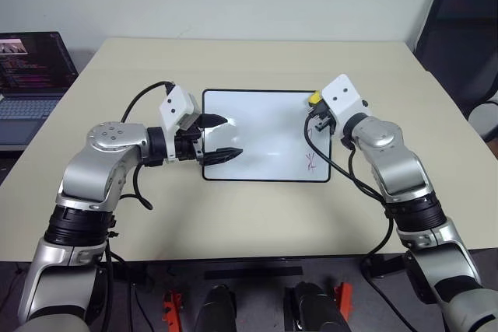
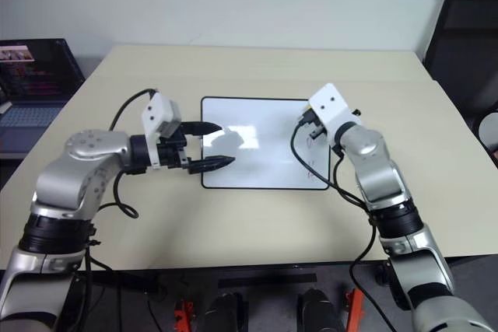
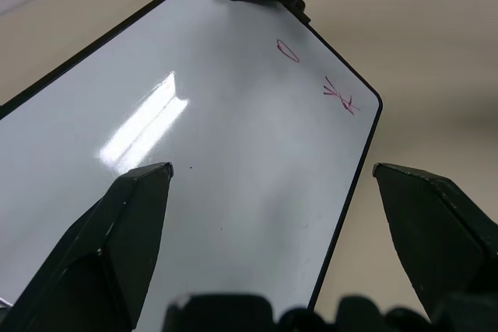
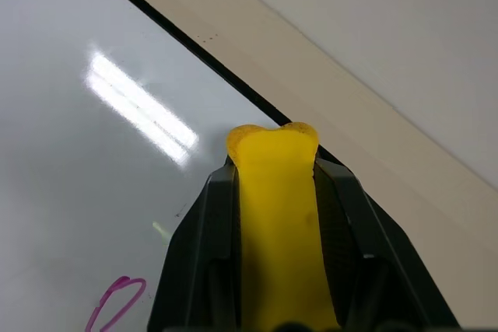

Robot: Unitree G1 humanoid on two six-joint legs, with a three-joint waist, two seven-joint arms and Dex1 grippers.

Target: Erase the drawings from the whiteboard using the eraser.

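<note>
Right gripper (image 4: 272, 215) clamps eraser (image 4: 274, 192) over whiteboard (image 1: 264, 134) far corner; left gripper (image 1: 222, 138) spread wide; drawings (image 3: 311, 75) remain.

Quick count from where I'm standing: one whiteboard (image 1: 261, 134) on the table (image 1: 233, 64), one yellow eraser (image 4: 276, 215), and two red scribbles (image 3: 288, 50) that I can make out near the board's right edge. Two claws of mine, the left claw (image 1: 224, 137) and the right claw (image 4: 274, 192). One laptop (image 1: 31, 75) off the table's left edge, and one black chair (image 1: 459, 33) past its far right corner.
</note>
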